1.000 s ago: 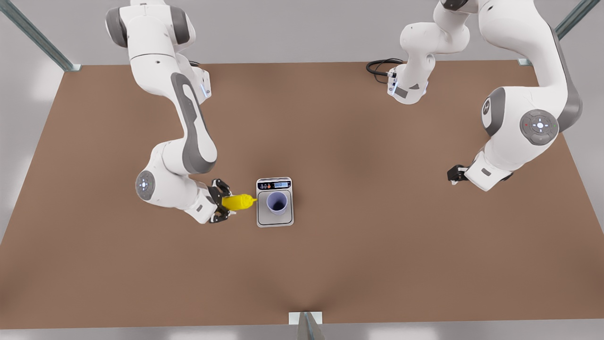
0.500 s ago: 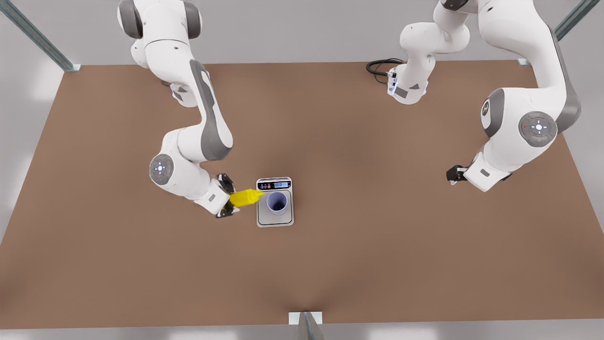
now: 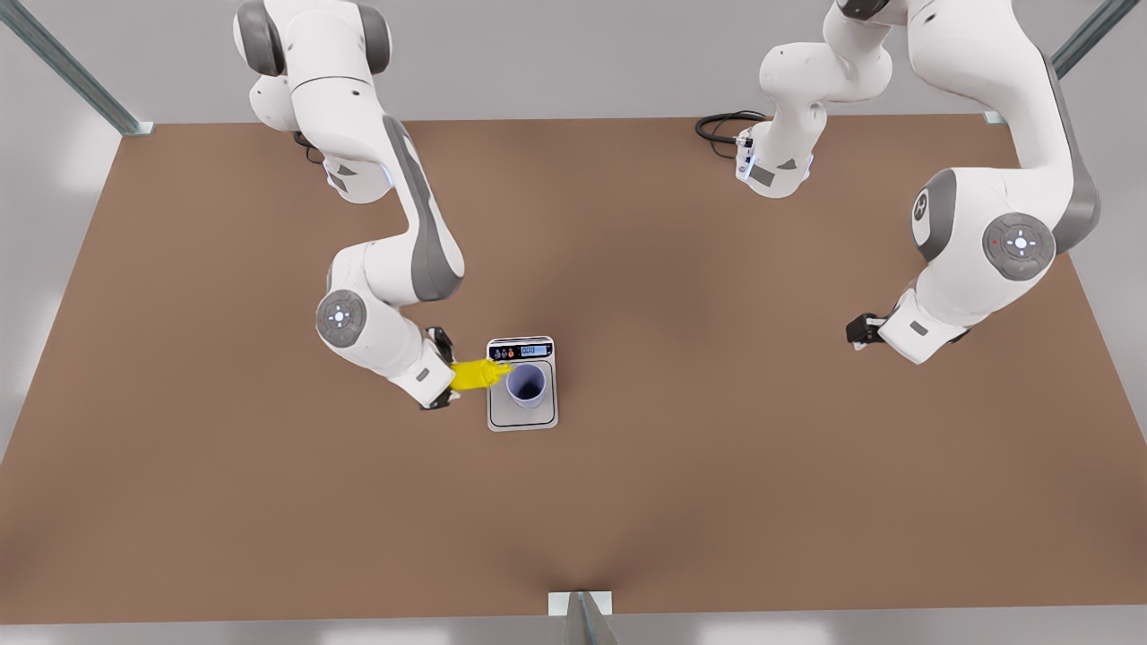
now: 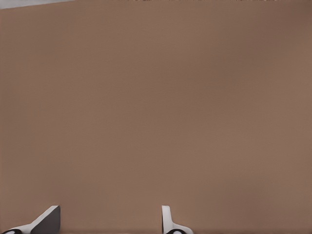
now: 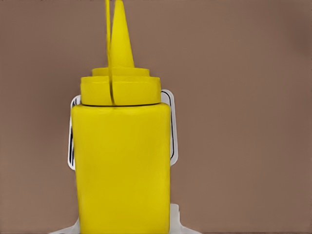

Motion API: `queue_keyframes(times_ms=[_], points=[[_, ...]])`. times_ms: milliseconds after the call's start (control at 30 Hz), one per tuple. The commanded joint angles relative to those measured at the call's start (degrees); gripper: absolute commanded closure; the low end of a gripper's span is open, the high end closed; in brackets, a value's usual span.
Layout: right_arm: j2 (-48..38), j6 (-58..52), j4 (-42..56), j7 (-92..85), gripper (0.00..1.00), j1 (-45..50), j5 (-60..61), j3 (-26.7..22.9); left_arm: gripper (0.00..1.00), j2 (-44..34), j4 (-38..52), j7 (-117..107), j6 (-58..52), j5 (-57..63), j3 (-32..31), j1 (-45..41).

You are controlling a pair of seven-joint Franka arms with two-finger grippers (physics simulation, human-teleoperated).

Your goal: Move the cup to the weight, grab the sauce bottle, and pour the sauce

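Right tool (image 3: 445, 381) grips sauce bottle (image 3: 472, 374) sideways, nozzle toward cup (image 3: 526, 383).

One brown rectangular desk (image 3: 269, 502) carries everything. On it stands one flat silver-grey digital kitchen scale (image 3: 521, 414), with one lavender plastic tumbler (image 3: 527, 383). There is one bright yellow squeeze bottle with a conical cap (image 3: 472, 374). Two white robot arms are present, each with one gripper: the right gripper (image 3: 441, 376) and the left gripper (image 3: 860, 331).
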Motion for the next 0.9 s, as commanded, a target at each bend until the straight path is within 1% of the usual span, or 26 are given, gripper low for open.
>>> queue_keyframes(times_ms=[0,200,300,433,533,667,800,833,867], points=[[0.0,0.0,0.1,0.4,0.50,-0.1,0.1,0.0,0.00,0.0,0.0,0.0,0.0,0.0,0.0,0.0],[-0.4,-3.8,1.1,1.1,0.50,-3.5,2.0,0.3,0.00,0.0,0.0,0.0,0.0,0.0,0.0,-0.1],[-0.4,-5.4,1.1,-0.3,0.50,-5.8,5.1,0.5,0.00,0.0,0.0,0.0,0.1,0.0,0.0,-0.1],[-0.4,-7.1,0.5,-3.5,0.49,-9.3,8.1,0.6,0.00,0.0,0.0,0.0,0.1,0.0,0.0,-0.1],[-0.4,-7.1,-0.2,-3.6,0.49,-10.0,8.6,0.6,0.00,0.0,0.0,0.0,0.2,0.0,0.0,-0.1],[-0.4,-7.8,-2.2,-6.1,0.49,-13.1,12.7,0.9,0.00,0.0,0.0,0.0,0.4,0.0,0.0,-0.1],[-0.4,-11.6,-2.3,-6.6,0.49,-15.7,15.9,1.0,0.00,0.0,0.0,0.0,0.4,0.0,0.0,-0.2],[-0.4,-11.8,-2.7,-6.7,0.49,-16.6,16.8,1.2,0.00,0.0,0.0,0.0,0.4,0.0,0.0,-0.2],[-0.4,-11.8,-3.2,-7.2,0.49,-18.3,17.2,2.9,0.00,0.0,0.0,0.0,0.4,0.0,-0.1,-0.2]])
